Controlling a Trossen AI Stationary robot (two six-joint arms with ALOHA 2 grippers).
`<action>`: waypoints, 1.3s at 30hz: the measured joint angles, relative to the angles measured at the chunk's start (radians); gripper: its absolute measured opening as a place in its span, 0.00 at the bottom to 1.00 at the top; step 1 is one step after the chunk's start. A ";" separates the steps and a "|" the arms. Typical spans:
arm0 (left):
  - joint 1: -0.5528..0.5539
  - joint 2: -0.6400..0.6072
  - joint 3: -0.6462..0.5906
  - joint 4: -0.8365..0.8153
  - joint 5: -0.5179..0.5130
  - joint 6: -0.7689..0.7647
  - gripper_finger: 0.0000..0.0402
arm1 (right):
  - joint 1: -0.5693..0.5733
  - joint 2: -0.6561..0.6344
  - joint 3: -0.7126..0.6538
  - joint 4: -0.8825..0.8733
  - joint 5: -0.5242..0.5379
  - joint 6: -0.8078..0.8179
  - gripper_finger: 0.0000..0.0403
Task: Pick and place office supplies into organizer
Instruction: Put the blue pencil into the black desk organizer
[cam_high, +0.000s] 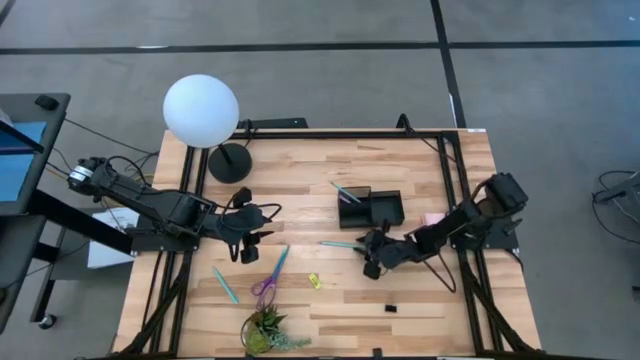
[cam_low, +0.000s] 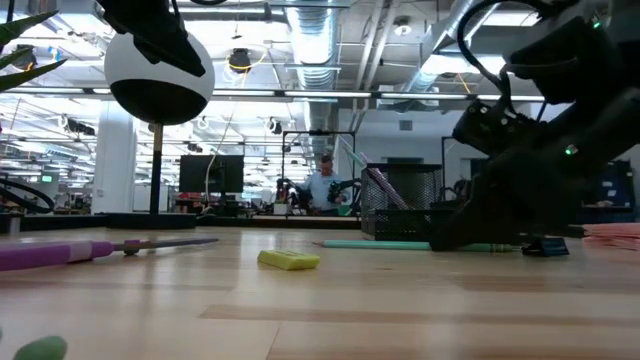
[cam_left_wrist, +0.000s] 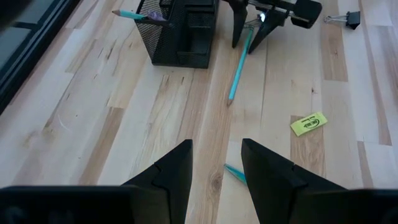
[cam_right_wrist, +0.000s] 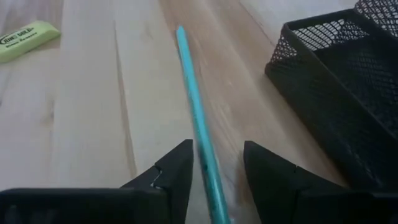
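Right claw (cam_right_wrist: 216, 180) spread, straddling teal pen (cam_right_wrist: 198, 118) lying flat on desk (cam_right_wrist: 93, 124), likely set for a pinch. Just beside, mesh organizer (cam_right_wrist: 336, 93), the pen's probable home. Left claw (cam_left_wrist: 216, 168) spread, empty, waiting well apart.

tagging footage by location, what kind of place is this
Probably a robotics lab in a big open industrial hall: exposed ceiling ducts, a person at monitors far behind, and a wooden table between two dark robot arms.
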 joint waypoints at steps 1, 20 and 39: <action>0.000 0.000 0.000 0.000 0.000 0.000 0.34 | 0.001 0.009 0.000 0.010 0.006 0.000 0.34; 0.000 0.000 0.000 -0.019 0.006 0.005 0.34 | 0.171 0.042 0.025 0.155 -0.041 0.239 0.31; 0.000 0.000 0.000 -0.017 0.003 -0.005 0.34 | 0.300 0.111 0.309 0.155 0.000 0.175 0.29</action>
